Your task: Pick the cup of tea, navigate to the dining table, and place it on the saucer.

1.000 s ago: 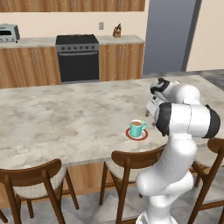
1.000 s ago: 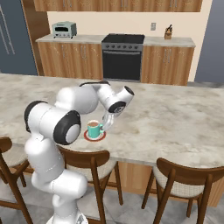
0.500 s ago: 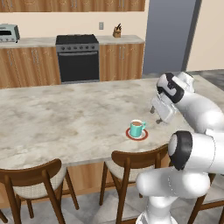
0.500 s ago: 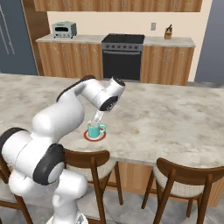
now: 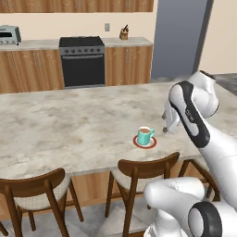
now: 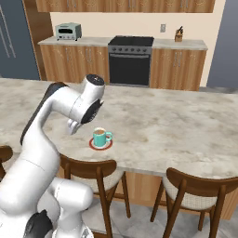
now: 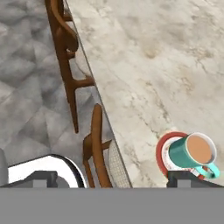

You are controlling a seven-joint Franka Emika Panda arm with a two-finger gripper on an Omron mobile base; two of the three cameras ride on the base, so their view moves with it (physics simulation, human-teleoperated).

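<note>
Teal cup of tea with brown liquid stood upright on the red-rimmed white saucer on the marbled stone dining table in the left base view; the gripper hung beside it, its opening unreadable.

Right base view: the handle pointed away from the gripper.

Hand view: the cup sat at the lower right; retreating straight, clear of the rim, seemed wise.

teal cup of tea, red-rimmed saucer, beige-marbled dining table
</note>
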